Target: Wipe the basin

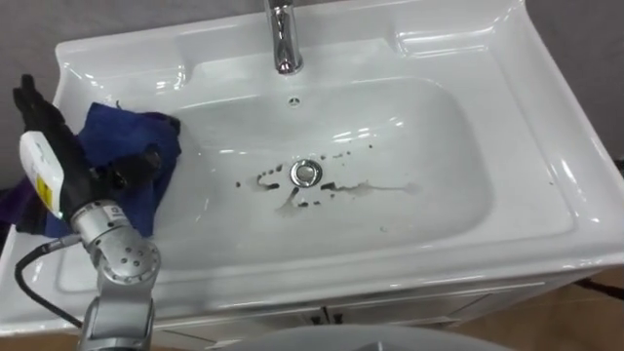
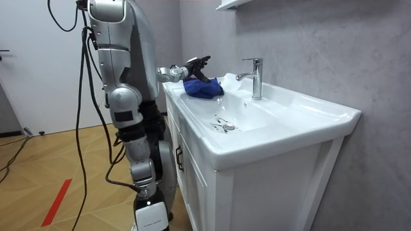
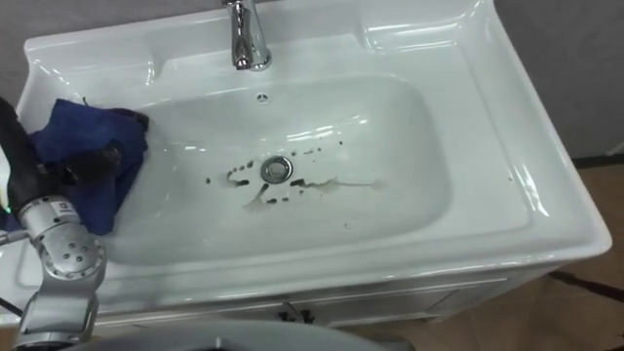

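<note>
My left hand (image 1: 63, 146) hovers at the left rim of the basin (image 1: 507, 224), fingers straight and loose over the blue cloth (image 1: 146, 132), gripping nothing. Dark specks (image 1: 336, 190) ring the drain (image 1: 306, 174). Wiping hasn't started, I judge; next I must close on the cloth and sweep it across them.

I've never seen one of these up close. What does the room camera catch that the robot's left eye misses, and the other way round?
The room view adds the robot standing close against the white cabinet, its right hand hanging low, and the wooden floor. The left eye view adds the overflow hole and a faint streak trailing from the drain. Both share the basin, the tap, the dark spots and the left hand on the blue cloth.
</note>
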Available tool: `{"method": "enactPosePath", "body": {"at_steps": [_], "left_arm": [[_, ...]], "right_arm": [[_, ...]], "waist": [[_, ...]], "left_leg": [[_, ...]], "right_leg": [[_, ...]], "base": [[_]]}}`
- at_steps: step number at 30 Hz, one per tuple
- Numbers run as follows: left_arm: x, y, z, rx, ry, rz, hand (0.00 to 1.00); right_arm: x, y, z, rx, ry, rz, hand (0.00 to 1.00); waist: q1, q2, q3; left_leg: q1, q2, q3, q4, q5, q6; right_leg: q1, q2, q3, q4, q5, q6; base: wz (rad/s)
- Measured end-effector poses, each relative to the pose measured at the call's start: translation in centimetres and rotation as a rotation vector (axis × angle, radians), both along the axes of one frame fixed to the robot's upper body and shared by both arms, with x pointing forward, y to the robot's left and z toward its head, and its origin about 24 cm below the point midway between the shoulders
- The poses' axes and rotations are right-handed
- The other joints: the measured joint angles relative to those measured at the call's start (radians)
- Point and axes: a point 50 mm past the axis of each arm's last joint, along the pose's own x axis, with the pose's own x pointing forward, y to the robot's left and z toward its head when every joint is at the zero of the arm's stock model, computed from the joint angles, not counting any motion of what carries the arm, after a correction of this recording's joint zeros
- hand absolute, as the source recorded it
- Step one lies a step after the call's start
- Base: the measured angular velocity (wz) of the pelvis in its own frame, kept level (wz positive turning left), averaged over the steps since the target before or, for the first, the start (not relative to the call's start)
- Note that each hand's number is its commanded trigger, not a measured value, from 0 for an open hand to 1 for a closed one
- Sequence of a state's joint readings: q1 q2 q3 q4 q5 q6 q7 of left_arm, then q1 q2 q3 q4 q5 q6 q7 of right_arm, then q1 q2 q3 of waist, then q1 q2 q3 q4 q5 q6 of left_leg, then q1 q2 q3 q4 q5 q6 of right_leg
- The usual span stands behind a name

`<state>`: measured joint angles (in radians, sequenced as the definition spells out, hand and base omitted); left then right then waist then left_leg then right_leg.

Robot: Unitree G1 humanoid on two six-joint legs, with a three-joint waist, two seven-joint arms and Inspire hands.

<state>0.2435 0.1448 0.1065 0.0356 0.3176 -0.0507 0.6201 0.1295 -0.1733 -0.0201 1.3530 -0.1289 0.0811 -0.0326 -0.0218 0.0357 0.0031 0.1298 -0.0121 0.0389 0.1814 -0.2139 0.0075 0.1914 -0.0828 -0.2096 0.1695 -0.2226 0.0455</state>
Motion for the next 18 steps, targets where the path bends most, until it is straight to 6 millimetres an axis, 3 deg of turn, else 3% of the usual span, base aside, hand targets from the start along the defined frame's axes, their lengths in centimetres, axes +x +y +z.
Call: {"method": "enactPosePath", "body": {"at_steps": [18], "left_arm": [[-0.07, -0.17, -0.37, 0.010, 0.023, -0.014, 0.00]], "right_arm": [[-0.24, 0.09, -0.02, -0.015, 0.009, -0.009, 0.00]], "waist": [[-0.001, 0.008, 0.0008]], "left_leg": [[0.015, 0.002, 0.010, -0.015, 0.000, 0.000]], "right_leg": [[0.001, 0.003, 0.011, -0.001, 0.001, -0.001]], "base": [[-0.01]]}}
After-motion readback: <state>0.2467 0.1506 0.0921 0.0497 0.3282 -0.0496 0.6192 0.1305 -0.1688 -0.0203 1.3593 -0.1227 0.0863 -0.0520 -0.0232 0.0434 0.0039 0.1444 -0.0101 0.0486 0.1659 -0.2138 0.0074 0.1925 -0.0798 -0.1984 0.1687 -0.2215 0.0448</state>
